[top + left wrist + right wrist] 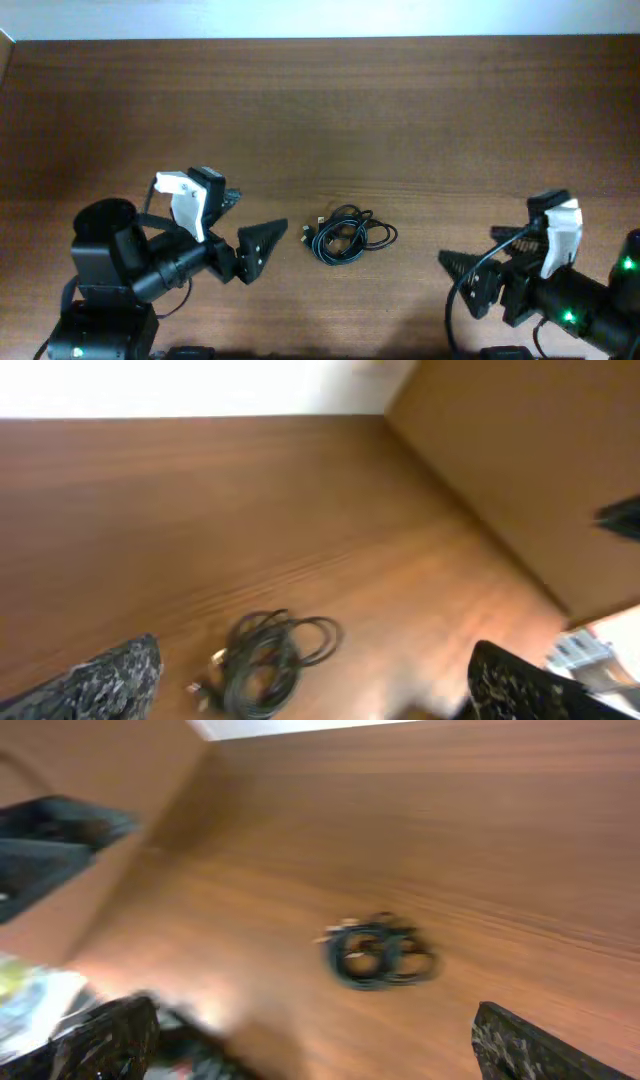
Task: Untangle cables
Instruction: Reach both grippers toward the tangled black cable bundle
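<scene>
Wooden counter (320,110) carries the cables (345,236), coiled in one small tangle. Left of them the left hand (266,246) gapes empty; right of them the right hand (462,268), equally spread, touches nothing.

Blur hides how the cables (380,955) interlace

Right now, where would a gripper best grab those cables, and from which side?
Probably the thin loop jutting from the right edge of the cables, approached from above by the open right gripper. It lies apart from the dense middle, so fingers could likely close on one strand.
</scene>
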Controlling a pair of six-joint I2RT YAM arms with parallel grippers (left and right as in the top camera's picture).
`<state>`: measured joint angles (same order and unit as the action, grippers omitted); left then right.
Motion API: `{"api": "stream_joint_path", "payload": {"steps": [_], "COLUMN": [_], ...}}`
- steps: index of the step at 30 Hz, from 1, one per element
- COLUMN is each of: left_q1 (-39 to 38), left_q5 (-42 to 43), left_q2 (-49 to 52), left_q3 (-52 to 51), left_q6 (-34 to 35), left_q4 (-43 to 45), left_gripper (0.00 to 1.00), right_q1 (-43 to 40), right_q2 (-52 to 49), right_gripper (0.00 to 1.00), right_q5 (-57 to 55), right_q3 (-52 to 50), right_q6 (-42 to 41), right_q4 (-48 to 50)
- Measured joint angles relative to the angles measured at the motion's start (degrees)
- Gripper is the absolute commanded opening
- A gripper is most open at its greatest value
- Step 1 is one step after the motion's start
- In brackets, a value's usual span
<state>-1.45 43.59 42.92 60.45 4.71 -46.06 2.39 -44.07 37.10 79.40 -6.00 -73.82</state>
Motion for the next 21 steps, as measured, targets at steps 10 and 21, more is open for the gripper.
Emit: {"api": "stream_joint_path", "payload": {"steps": [10,21], "left_q1": [-0.02,-0.02], "left_q5": [-3.69,1.25], "left_q2": [6.80,8.63], "left_q3": [0.44,0.70], "left_q6": [17.07,22.60], "left_q4": [-0.42,12.72], "left_gripper": [0.99,0.99], "right_q1": [0.00,14.67], "right_q2": [-9.05,-20.61], "right_gripper": [0.91,0.77], "right_q5": [-3.45,-19.43], "right_q3": [-3.61,-25.51], "right_q6": [-20.65,-47.84], "right_q4": [-6.99,25.09]}}
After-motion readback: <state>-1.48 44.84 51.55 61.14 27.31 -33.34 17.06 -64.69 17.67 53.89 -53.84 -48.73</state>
